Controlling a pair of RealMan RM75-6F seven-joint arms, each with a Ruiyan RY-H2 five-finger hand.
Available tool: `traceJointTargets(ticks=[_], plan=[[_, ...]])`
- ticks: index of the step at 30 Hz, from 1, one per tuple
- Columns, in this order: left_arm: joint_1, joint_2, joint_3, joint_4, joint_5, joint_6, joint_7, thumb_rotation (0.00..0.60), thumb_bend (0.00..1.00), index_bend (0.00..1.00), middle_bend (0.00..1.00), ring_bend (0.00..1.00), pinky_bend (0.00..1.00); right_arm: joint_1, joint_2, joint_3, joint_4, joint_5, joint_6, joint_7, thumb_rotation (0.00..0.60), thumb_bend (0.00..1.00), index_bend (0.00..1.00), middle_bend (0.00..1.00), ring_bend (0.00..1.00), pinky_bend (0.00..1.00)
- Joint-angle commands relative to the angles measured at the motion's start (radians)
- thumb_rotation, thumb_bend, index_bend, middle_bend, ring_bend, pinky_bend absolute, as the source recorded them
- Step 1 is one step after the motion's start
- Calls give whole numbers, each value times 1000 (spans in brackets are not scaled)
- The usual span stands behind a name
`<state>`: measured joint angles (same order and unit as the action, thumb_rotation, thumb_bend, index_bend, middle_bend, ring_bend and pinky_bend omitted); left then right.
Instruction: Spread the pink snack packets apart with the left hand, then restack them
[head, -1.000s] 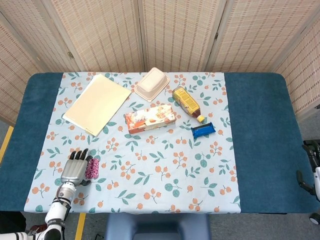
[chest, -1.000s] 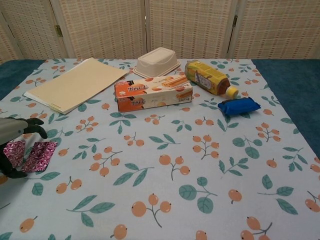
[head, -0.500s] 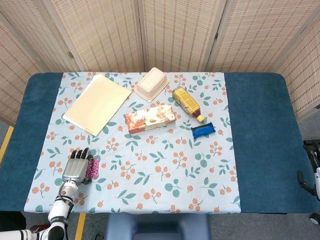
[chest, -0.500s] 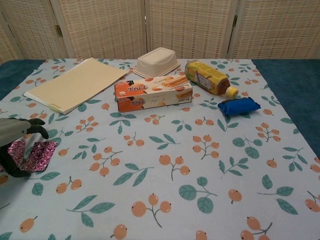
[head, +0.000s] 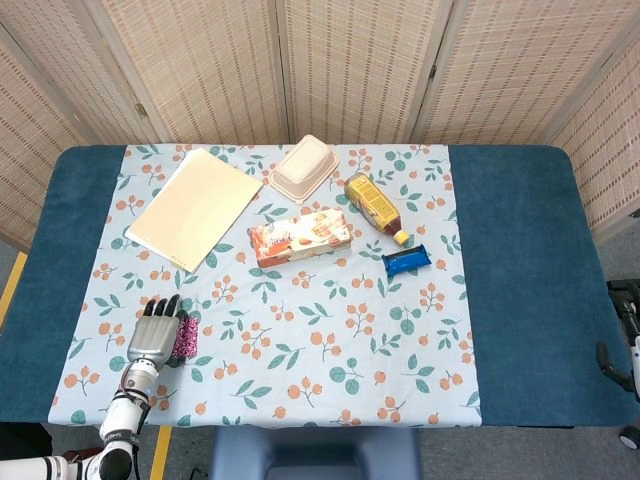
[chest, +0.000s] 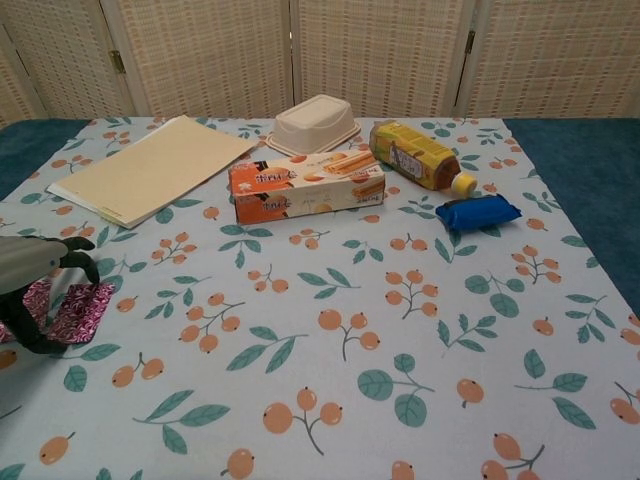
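Note:
The pink snack packets (head: 184, 337) (chest: 78, 312) lie on the floral cloth near the front left corner, side by side with a small gap between them. My left hand (head: 152, 337) (chest: 32, 272) lies over their left part, palm down, fingers stretched toward the far side. In the chest view its fingertips (chest: 78, 254) arch above the packets and the thumb (chest: 30, 336) touches the cloth at their near edge. Nothing is lifted. My right hand (head: 620, 330) shows only as dark parts at the head view's right edge, off the table.
Further back stand a cream folder (head: 195, 207), a white lidded tray (head: 303, 168), an orange snack box (head: 300, 237), a lying yellow bottle (head: 373, 205) and a blue packet (head: 406, 261). The table's front edge (head: 260, 420) runs close below the left hand.
The left hand has barely moved. Everything else stays put.

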<state>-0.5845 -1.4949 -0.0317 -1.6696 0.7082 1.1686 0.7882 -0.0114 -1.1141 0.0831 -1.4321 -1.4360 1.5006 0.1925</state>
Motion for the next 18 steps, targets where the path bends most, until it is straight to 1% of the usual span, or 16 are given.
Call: traceJointTargets(ticks=[1, 5, 16, 18], plan=[[-2, 1, -1, 1, -5, -1, 2, 600, 232, 246, 0, 0, 0, 0, -1, 0, 1, 0, -1, 1, 600, 497, 98, 0, 0, 0], [-5, 1, -1, 1, -11, -1, 4, 600, 232, 236, 0, 0, 0, 2, -3, 0, 4, 1, -4, 3, 600, 497, 98, 0, 0, 0], [2, 4, -2, 0, 8, 15, -19, 600, 232, 330, 0, 0, 0, 1, -5, 2, 10, -2, 0, 10, 600, 496, 98, 0, 0, 0], [4, 9, -2, -7, 10, 18, -22, 600, 231, 335, 0, 0, 0, 0, -5, 2, 11, -2, 1, 11, 600, 496, 98, 0, 0, 0]])
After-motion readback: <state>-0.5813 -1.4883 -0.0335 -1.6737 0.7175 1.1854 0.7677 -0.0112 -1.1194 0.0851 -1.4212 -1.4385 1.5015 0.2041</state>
